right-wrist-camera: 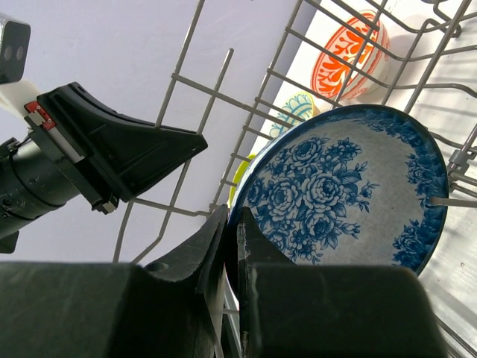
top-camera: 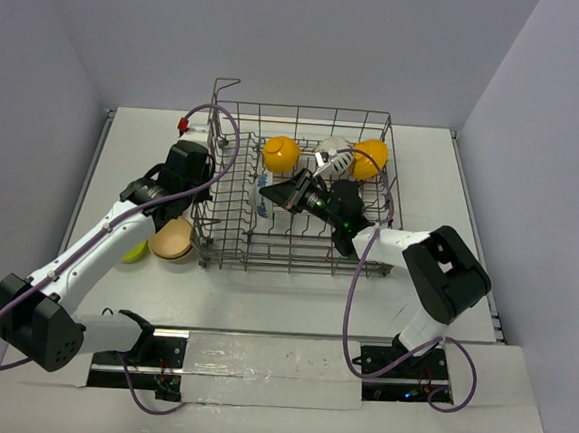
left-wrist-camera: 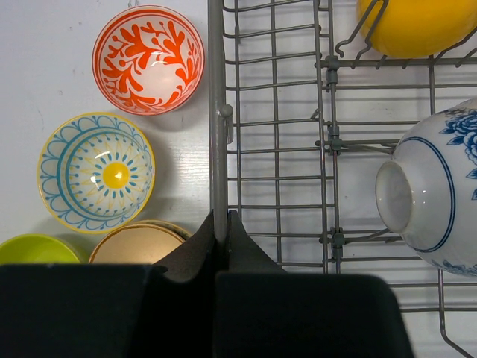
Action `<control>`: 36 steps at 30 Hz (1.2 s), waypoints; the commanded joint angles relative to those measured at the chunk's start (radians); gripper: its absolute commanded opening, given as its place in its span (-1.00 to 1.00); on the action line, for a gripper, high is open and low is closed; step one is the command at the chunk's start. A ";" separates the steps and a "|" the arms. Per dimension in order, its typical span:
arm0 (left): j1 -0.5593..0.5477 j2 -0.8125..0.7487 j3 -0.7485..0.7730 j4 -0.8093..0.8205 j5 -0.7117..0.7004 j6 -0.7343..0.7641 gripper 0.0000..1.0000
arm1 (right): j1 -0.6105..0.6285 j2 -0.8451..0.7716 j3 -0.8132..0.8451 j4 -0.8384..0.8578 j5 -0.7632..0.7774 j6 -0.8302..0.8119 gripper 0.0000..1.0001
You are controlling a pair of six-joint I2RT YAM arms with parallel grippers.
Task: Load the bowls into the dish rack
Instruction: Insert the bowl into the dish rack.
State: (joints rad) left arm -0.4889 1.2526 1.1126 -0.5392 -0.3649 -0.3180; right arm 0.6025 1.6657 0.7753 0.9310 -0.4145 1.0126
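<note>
Blue-floral bowl (right-wrist-camera: pixel 335 194) on edge inside grey wire dish rack (left-wrist-camera: pixel 217 112); red-and-white bowl (left-wrist-camera: pixel 148 60) upright outside it.

Status: left arm (top-camera: pixel 97 246) stretches forward and right from its base, wrist pitched down. The left gripper (left-wrist-camera: pixel 221 227) has its jaws pinched tight on the dish rack (left-wrist-camera: pixel 215 112) side wire. The right arm (top-camera: pixel 435 273) is folded at the elbow, forearm reaching left. The right gripper (right-wrist-camera: pixel 232 235) has its jaws nearly closed, clamping the blue-patterned bowl (right-wrist-camera: pixel 335 186) by the rim. Right wrist looks rolled sideways, but that's hard to confirm from above.

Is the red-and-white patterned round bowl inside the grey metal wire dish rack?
No, the bowl sits on the white table, outside the rack.
</note>
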 commanded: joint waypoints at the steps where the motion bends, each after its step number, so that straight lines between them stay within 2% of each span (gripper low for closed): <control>1: -0.022 -0.002 -0.048 0.008 0.076 0.013 -0.99 | 0.011 -0.037 -0.021 -0.008 0.008 -0.039 -1.00; 4: -0.022 -0.005 -0.051 0.012 0.080 0.014 -1.00 | 0.010 -0.032 -0.028 -0.014 0.014 -0.045 -0.97; 15: -0.028 0.007 -0.054 0.012 0.084 0.017 -1.00 | 0.006 -0.061 -0.065 -0.046 0.039 -0.058 -0.56; 19: -0.030 0.010 -0.056 0.010 0.086 0.017 -1.00 | 0.006 -0.099 -0.044 -0.159 0.055 -0.101 -0.42; 22: -0.033 0.011 -0.059 0.012 0.084 0.017 -1.00 | 0.006 -0.115 -0.015 -0.252 0.072 -0.121 -0.40; 24: -0.034 0.013 -0.059 0.012 0.083 0.017 -1.00 | 0.006 -0.116 0.021 -0.300 0.068 -0.135 -0.28; 25: -0.036 0.013 -0.059 0.012 0.083 0.019 -1.00 | 0.006 -0.116 0.030 -0.342 0.068 -0.146 -0.15; 29: -0.042 0.011 -0.060 0.010 0.083 0.019 -1.00 | 0.005 -0.123 0.084 -0.454 0.062 -0.172 0.05; 36: -0.046 0.004 -0.063 0.007 0.073 0.020 -1.00 | 0.005 -0.089 0.274 -0.779 0.063 -0.238 0.22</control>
State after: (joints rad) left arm -0.4965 1.2442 1.0996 -0.5224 -0.3721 -0.3084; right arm 0.6037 1.5963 0.9451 0.2794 -0.3508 0.8246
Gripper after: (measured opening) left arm 0.038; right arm 0.603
